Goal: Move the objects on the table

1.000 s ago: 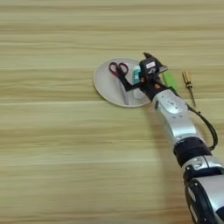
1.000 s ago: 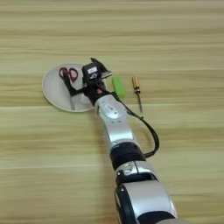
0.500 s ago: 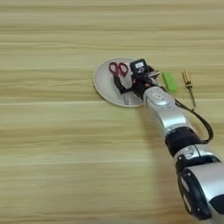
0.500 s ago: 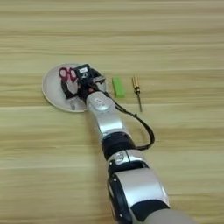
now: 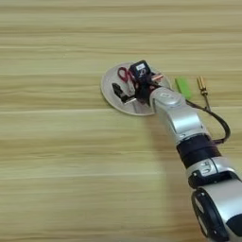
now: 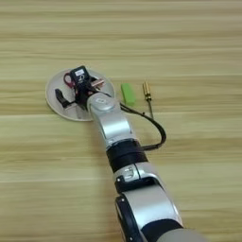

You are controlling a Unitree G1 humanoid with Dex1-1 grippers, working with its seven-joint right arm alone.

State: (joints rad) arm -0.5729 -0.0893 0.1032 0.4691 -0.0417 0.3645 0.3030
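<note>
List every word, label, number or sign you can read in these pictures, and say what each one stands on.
No text can be read.
A small white label sits on the black housing of the right gripper above the plate; its marks are too blurred to read.

Whole frame, left to right and near to far, holds only task items and the robot on the table [image 5: 47,189]; no off-task items to report.

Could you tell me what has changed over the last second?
The gripper swung left from the plate's right edge to over the plate, uncovering the green block. The block, the screwdriver and the scissors kept their places.
</note>
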